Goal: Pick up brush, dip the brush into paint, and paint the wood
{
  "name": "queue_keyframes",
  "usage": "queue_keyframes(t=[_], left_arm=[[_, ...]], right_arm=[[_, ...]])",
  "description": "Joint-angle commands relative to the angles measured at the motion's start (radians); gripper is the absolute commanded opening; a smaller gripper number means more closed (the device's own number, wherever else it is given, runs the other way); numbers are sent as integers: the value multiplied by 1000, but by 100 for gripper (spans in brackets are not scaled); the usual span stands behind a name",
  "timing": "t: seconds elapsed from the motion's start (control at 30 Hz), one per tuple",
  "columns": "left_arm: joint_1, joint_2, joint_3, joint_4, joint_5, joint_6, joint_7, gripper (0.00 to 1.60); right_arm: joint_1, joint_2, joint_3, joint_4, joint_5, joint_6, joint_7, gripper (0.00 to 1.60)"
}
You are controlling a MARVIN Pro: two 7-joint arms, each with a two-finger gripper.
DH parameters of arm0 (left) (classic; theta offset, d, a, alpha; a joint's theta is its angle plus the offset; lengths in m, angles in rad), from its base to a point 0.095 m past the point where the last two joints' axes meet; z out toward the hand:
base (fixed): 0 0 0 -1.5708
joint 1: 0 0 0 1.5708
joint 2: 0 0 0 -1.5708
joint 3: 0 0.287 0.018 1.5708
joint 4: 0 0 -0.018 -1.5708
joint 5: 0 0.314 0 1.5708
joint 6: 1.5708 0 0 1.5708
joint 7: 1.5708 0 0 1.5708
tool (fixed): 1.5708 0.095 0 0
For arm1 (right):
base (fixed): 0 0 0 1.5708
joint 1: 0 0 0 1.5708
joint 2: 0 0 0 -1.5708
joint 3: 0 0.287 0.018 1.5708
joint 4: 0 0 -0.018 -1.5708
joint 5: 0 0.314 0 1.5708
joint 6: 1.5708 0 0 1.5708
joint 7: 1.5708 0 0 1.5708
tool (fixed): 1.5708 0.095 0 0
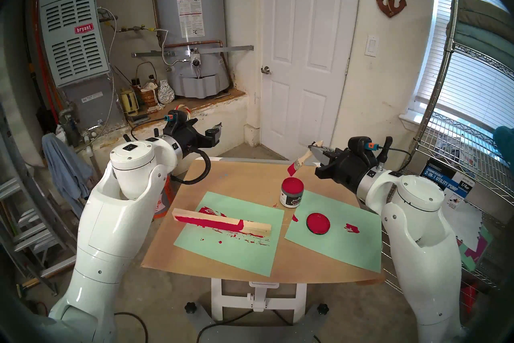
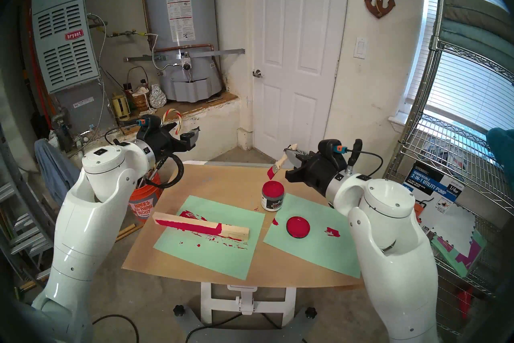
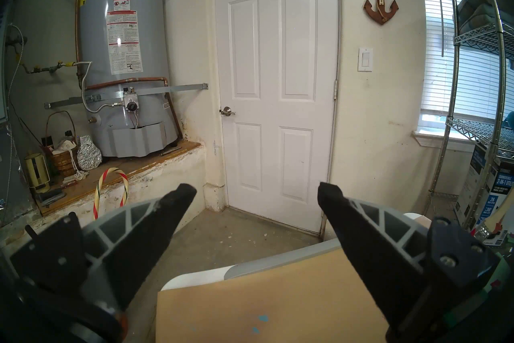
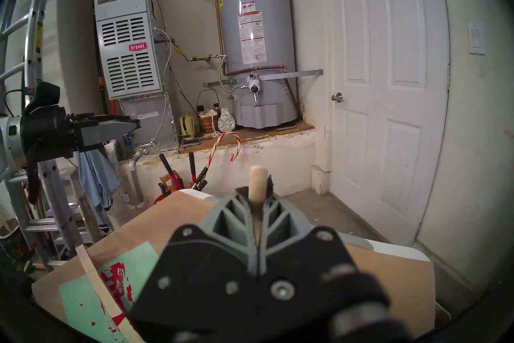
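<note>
Nearest the head camera, the two white arms rise on either side of the bench (image 1: 167, 259), which is covered in brown paper. On the left, the left tool (image 1: 214, 131) hangs level above the bench's far left corner with its fingers (image 3: 178, 203) spread apart and nothing between them. Below it, on the left green sheet (image 1: 222, 253), lies the wood (image 1: 222, 222), running from the left edge toward the middle; its near face is coated crimson along most of the length, with the right end bare. Red smears mark the sheet around it. Toward the far middle of the bench stands the open jar of paint (image 1: 291, 192), just off the far corner of the right green sheet (image 1: 333, 245). A flat red lid (image 1: 318, 223) lies on that sheet, well apart from the wood. Above the jar and slightly behind it hangs the brush (image 1: 299, 163), bristles red and tilted down toward the paint without touching it. The right tool (image 1: 315, 151) is clamped on the brush's pale handle, whose end sticks up past the fingertips.
</note>
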Motion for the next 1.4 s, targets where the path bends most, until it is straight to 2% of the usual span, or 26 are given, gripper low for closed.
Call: queue_keyframes(t=[0.0, 0.33, 0.53, 1.27, 1.37], left_arm=[[-11, -1, -3, -20, 1, -2, 2, 160], [-11, -1, -3, -20, 1, -1, 2, 160], [-11, -1, -4, -20, 1, -1, 3, 160], [-11, -1, -3, -20, 1, -1, 3, 160], [-11, -1, -3, -20, 1, -1, 3, 160]], right_arm=[[43, 0, -12, -5, 1, 15, 1, 0], [27, 0, 0, -5, 9, 46, 4, 0], [4, 11, -11, 5, -11, 32, 4, 0], [23, 6, -43, 63, -49, 18, -5, 0], [35, 10, -70, 85, -74, 13, -9, 0]])
